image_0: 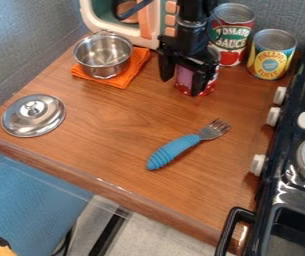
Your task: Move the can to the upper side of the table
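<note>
The black gripper (181, 87) hangs over the upper middle of the wooden table, with its fingers apart. Directly behind it, a small can (208, 88) with a red and pinkish label stands upright on the table. One finger crosses in front of this can, and the other is to its left with a small gap between. The gripper and arm cover much of the can's upper part. Whether the right finger touches it, I cannot tell.
A tomato sauce can (231, 42) and a yellow-blue pineapple can (271, 57) stand at the upper right. A metal pot (103, 54) is on an orange cloth (133, 67), left of the gripper. A lid (34, 115), blue-handled fork (175, 150) and stove (295, 185) surround the middle.
</note>
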`<state>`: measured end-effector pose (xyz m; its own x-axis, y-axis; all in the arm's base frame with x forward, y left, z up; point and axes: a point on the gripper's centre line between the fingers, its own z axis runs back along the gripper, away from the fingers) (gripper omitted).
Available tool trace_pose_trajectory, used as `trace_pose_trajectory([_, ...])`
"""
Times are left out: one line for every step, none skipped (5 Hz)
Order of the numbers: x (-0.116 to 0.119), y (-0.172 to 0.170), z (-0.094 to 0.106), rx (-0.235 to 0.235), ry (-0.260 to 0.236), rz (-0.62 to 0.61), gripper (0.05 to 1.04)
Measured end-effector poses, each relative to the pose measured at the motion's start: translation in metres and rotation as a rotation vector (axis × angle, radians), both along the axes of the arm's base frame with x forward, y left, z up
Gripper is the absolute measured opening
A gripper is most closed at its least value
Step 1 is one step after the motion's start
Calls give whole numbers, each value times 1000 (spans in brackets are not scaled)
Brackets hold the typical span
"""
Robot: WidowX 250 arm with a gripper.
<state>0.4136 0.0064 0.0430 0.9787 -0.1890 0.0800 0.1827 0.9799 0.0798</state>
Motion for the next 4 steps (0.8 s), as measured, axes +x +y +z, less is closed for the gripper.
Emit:
trace_pose_trajectory([-7,3,1,19,46,38,1000])
trace_pose_trajectory([-18,7,23,21,44,84,1000])
trace_pose_trajectory([-35,24,42,23,21,151,1000])
trace_pose_trajectory([-58,43,55,29,14,224,1000])
